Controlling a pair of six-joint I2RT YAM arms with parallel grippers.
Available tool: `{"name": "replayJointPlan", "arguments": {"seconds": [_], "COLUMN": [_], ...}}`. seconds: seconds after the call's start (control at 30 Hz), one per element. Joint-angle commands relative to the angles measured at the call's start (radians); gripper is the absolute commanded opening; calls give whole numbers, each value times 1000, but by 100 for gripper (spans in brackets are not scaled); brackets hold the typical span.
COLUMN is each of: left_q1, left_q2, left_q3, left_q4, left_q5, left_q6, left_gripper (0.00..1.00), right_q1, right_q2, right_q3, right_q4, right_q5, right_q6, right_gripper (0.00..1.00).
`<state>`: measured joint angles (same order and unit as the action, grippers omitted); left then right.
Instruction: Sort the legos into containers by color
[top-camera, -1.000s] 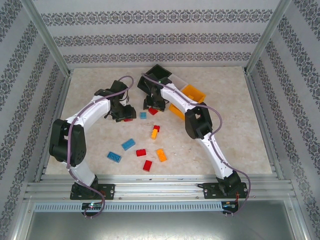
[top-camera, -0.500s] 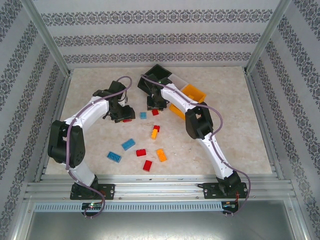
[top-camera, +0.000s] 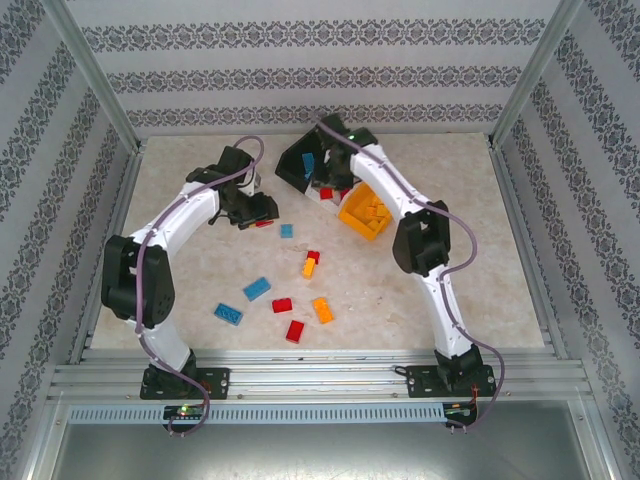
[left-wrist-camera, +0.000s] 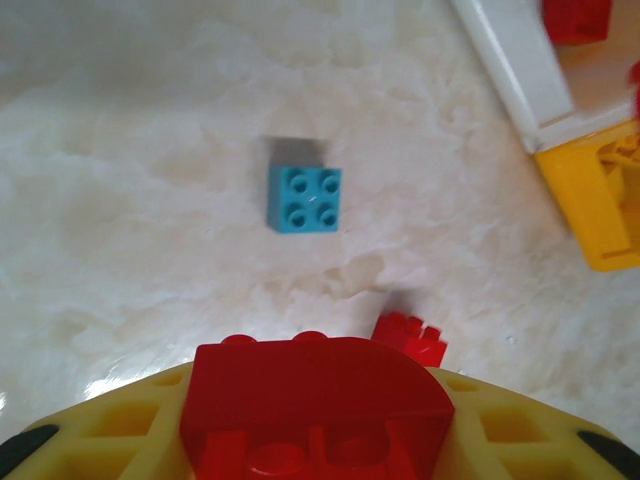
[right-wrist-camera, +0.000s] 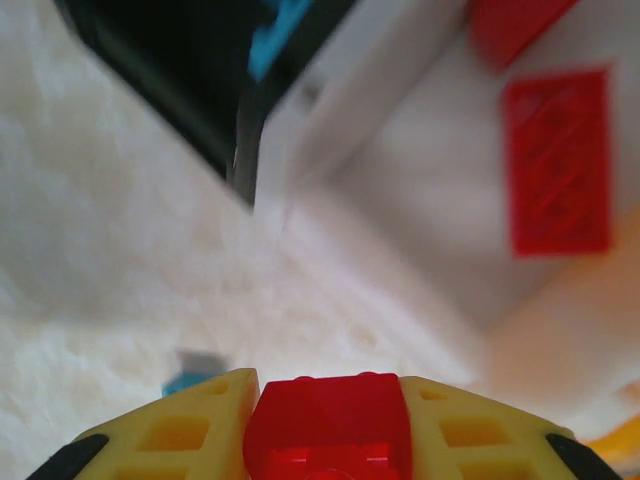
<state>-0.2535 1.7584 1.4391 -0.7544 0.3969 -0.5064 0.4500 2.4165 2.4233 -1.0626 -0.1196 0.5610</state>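
The containers sit joined in a row at the back: black bin (top-camera: 300, 165), white bin (top-camera: 345, 183), orange bin (top-camera: 385, 222). My right gripper (top-camera: 333, 188) hangs over the white bin (right-wrist-camera: 400, 210), shut on a red lego (right-wrist-camera: 328, 425). Another red lego (right-wrist-camera: 558, 160) lies inside that bin. My left gripper (top-camera: 262, 213) is to the left of the bins, shut on a red lego (left-wrist-camera: 315, 400) well above the table. A blue lego (left-wrist-camera: 304, 198) and a small red lego (left-wrist-camera: 410, 338) lie ahead of it.
Several loose legos lie mid-table: blue ones (top-camera: 257, 288) (top-camera: 229, 313), red ones (top-camera: 282, 304) (top-camera: 295, 331), orange ones (top-camera: 309, 267) (top-camera: 323, 309). The orange bin (left-wrist-camera: 600, 200) holds orange legos. A blue lego (right-wrist-camera: 280, 30) lies in the black bin. Patterned walls enclose the table.
My right gripper shut on a red lego on the table and carried it back over the white bin. My left gripper moved slightly back and right, still holding its red lego.
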Motion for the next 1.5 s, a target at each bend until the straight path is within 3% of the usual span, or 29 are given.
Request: {"name": "replayJointPlan", "arguments": {"seconds": [0.0, 0.1, 0.13, 0.27, 0.57, 0.7, 0.8, 0.9, 1.1, 1.27, 1.47], "left_q1": [-7, -24, -30, -63, -106, -132, -141, -141, -141, -121, -48], "left_q2": [48, 93, 108, 211, 578, 795, 881, 867, 754, 467, 93], "left_q3": [52, 101, 116, 216, 635, 981, 1128, 1105, 1004, 666, 207], "left_q4": [57, 87, 103, 184, 340, 254, 200, 204, 153, 103, 11], "left_q5": [58, 85, 91, 138, 222, 259, 269, 260, 246, 103, -116], "left_q6": [-52, -75, -85, -138, -301, -327, -347, -345, -273, -170, -65], "left_gripper": [39, 38, 39, 39, 41, 56, 69, 79, 83, 84, 89], "right_q1": [-53, -90, -100, -133, -171, -161, -150, -124, -59, 71, 219], "right_q2": [60, 114, 119, 43, -334, -460, -541, -611, -714, -705, -610], "right_q3": [91, 181, 200, 157, -345, -527, -637, -712, -868, -950, -985], "right_q4": [-27, -29, -32, -17, 132, 157, 176, 155, 130, 121, 187], "right_q5": [34, 11, 5, 5, -44, -51, -62, -52, -76, -111, -153], "right_q6": [-41, -52, -55, -68, -56, -35, -15, -33, -88, -117, -23], "right_gripper": [39, 63, 65, 68, 69, 69, 69, 69, 68, 68, 69]}}
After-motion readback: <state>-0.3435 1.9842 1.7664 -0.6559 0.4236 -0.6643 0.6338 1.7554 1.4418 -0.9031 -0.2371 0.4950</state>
